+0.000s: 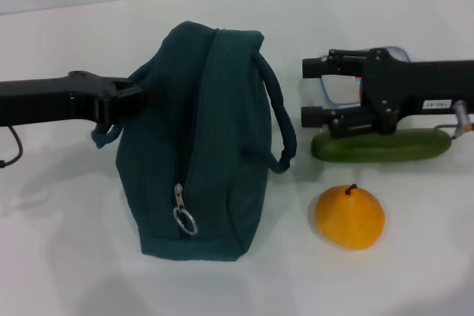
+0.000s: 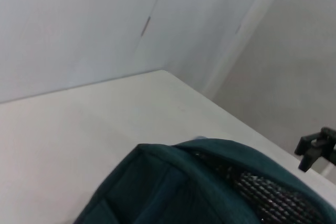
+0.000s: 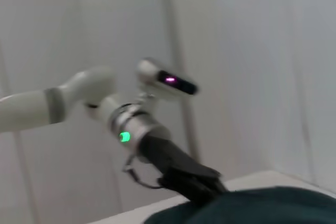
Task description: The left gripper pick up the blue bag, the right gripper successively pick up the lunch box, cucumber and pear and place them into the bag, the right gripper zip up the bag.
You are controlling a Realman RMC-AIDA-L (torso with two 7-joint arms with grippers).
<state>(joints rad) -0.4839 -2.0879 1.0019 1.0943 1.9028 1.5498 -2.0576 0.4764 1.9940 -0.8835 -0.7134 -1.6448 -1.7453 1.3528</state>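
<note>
My left gripper clamps the left end of the dark teal fabric bag mid-table, its zip open. Nothing looks packed. My right gripper, jaws spread and empty, hovers over the clear lunch box; green cucumber and orange-yellow pear wait toward the right edge.

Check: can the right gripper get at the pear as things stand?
Probably yes. The pear sits alone on the table, nothing over it; the right gripper, jaws open, hovers just beyond it, over the lunch box.
</note>
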